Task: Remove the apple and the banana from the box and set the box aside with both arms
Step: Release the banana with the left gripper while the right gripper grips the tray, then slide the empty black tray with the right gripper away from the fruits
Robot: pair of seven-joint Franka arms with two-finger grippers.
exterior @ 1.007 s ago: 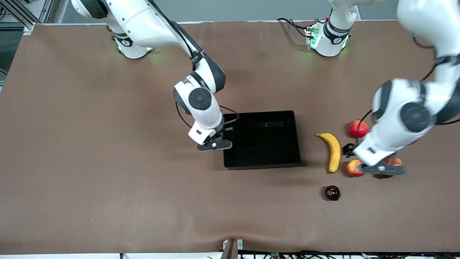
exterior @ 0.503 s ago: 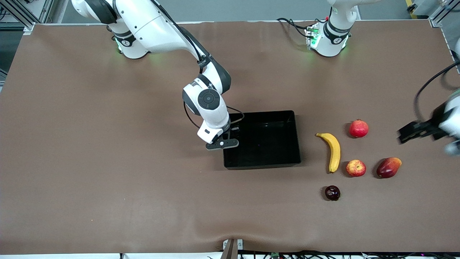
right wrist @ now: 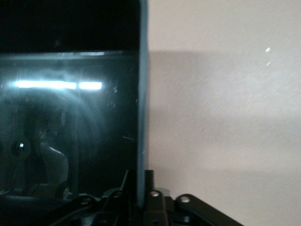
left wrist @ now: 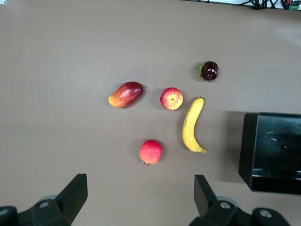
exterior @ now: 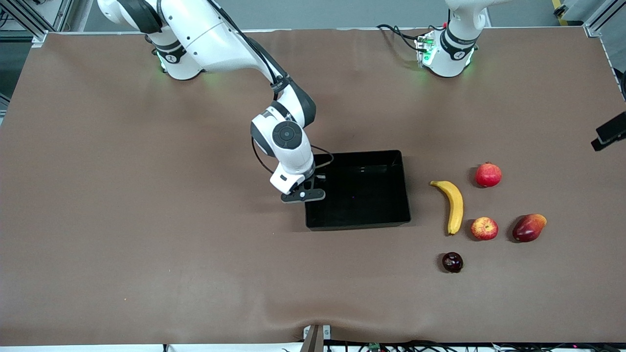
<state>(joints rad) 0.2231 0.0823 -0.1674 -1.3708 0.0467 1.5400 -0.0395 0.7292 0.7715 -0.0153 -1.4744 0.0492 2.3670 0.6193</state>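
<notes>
The right pincer [exterior: 308, 190] is clamped on the black tray's [exterior: 359, 222] wall; the left pincer [left wrist: 136, 197] (spread wide, empty) hangs over the fruits.

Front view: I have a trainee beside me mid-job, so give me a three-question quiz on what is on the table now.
1. True or false: the banana lies inside the black tray.
2. Which fruit is nearest the front camera?
A. the apple
B. the dark purple fruit
C. the plain red fruit with a nub
3. Fill in: the right tool is shut on the tray's ____.

Key:
1. False. It lies on the table, between tray and apple.
2. B
3. Wall, at the right arm's end. The left tool is open, high over the fruits.
</notes>
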